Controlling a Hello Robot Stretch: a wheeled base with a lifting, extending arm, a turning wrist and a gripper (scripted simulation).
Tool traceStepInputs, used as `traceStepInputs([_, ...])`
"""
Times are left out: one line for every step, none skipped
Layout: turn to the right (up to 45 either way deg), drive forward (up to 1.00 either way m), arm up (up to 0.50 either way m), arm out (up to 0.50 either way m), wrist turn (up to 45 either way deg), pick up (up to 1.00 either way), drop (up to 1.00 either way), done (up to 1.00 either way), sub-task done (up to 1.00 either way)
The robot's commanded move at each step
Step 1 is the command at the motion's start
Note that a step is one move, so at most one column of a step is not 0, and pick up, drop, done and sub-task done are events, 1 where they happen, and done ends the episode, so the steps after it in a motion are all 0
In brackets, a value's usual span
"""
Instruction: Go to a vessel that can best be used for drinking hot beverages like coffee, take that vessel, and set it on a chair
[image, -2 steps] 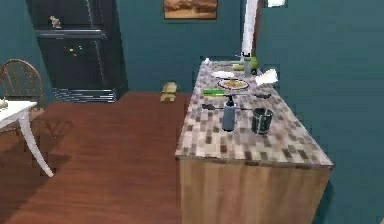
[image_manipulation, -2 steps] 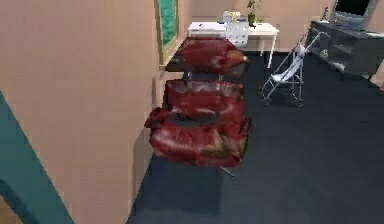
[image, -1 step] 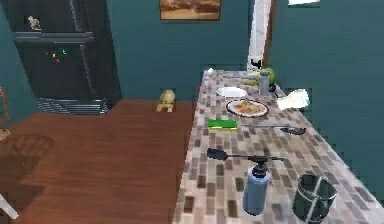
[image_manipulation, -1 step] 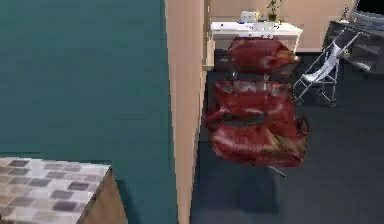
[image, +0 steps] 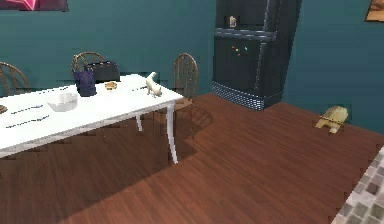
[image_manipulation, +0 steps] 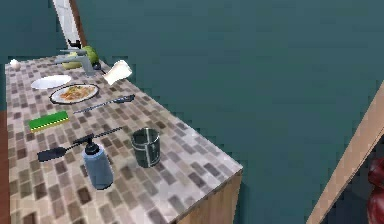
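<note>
Dark mug (image_manipulation: 146, 147) stands on the counter (image_manipulation: 190, 165) beside a blue bottle (image_manipulation: 97, 163); a plate (image_manipulation: 74, 93) carries food; gripper's grasp: cannot tell.

A dark, straight-sided cup (image_manipulation: 146, 147) stands upright near the end of a tiled counter (image_manipulation: 195, 165), and a round-backed wooden chair (image: 186, 70) stands at the far corner of a white table (image: 105, 110).
</note>
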Motion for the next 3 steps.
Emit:
traceStepInputs([0.0, 0.0, 0.5, 0.0, 0.0, 0.0, 0.0, 0.0, 0.0])
traceStepInputs([0.0, 0.0, 0.38, 0.0, 0.0, 0.0, 0.0, 0.0, 0.0])
traceStepInputs([0.0, 0.0, 0.0, 0.18, 0.0, 0.0, 0.0, 0.0, 0.0])
